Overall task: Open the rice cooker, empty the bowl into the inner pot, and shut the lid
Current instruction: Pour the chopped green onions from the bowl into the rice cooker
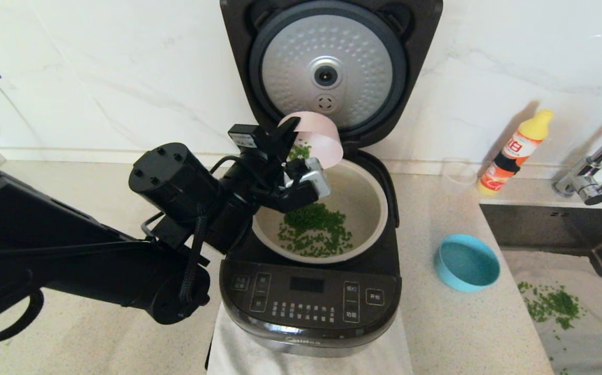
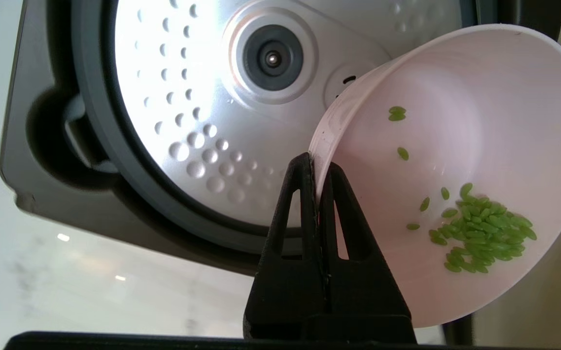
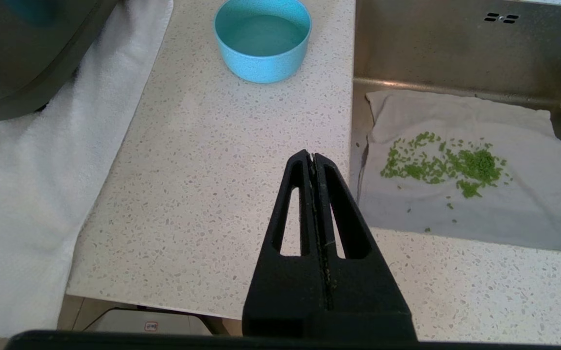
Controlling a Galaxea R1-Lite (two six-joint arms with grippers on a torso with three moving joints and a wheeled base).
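A glossy black rice cooker (image 1: pixel 309 291) stands on a white towel (image 1: pixel 238 354) on the speckled table (image 1: pixel 452 333), its hinged lid (image 1: pixel 327 67) swung fully upright against the marble wall, the dimpled silver underside facing forward. Inside the body sits the pale inner pot (image 1: pixel 368 208), with a scatter of green grains (image 1: pixel 314 229) lying across its floor.

The robot's left hand (image 2: pixel 318 167) reaches in from the left and pinches the rim of a pink bowl (image 1: pixel 319 135) between its pressed fingers (image 2: pixel 304 204), holding it steeply tilted above the back edge of the pot, just in front of the raised lid. In the left wrist view a small cluster of green grains still clings to the lower inside wall of the pink bowl (image 2: pixel 455 146).

The right hand (image 3: pixel 314 163), fingers pressed together and holding nothing, hangs over the table edge beside the steel sink (image 3: pixel 455 58), well apart from the cooker. A blue bowl (image 1: pixel 466 262) rests upright on the table to the cooker's right. A grey cloth (image 3: pixel 503 204) in the sink carries more loose green grains (image 3: pixel 445 165). A yellow-capped bottle (image 1: pixel 514 151) stands by the wall near the tap (image 1: pixel 592 172).
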